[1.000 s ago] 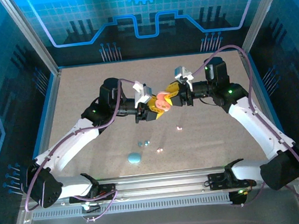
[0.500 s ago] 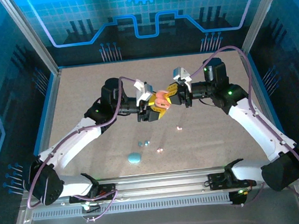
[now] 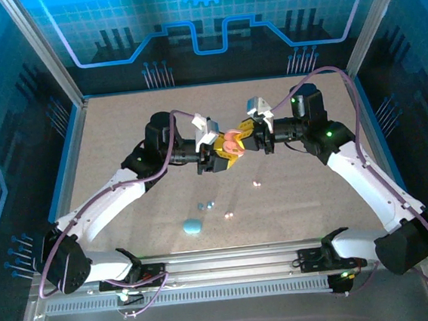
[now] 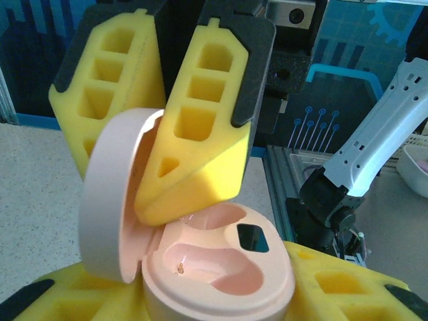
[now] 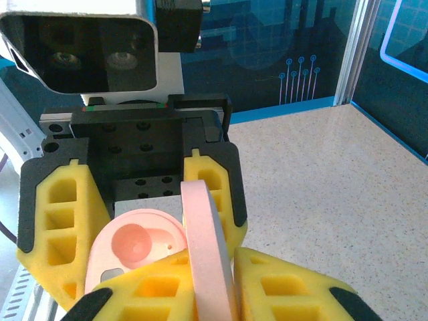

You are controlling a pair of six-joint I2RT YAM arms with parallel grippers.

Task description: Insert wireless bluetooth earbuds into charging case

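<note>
A pink charging case (image 3: 232, 145) is held in the air mid-table between both grippers. My left gripper (image 3: 225, 154) is shut on its base (image 4: 221, 267), whose two moulded wells are bare. My right gripper (image 3: 240, 138) is shut on the raised lid (image 5: 208, 247), which stands upright; one yellow finger (image 4: 200, 154) sits inside the lid (image 4: 110, 194) and the other behind it. Two pink earbuds (image 3: 256, 183) (image 3: 228, 216) and two bluish earbuds (image 3: 202, 205) (image 3: 211, 203) lie loose on the table below.
A shut light blue case (image 3: 192, 226) lies near the front of the speckled table (image 3: 121, 139). Metal frame posts and blue walls ring the table, and an aluminium rail (image 3: 232, 265) runs along its near edge.
Both grippers and the pink case have shifted slightly toward the far side. The right gripper has closed on the lid, which stands a little more upright.
</note>
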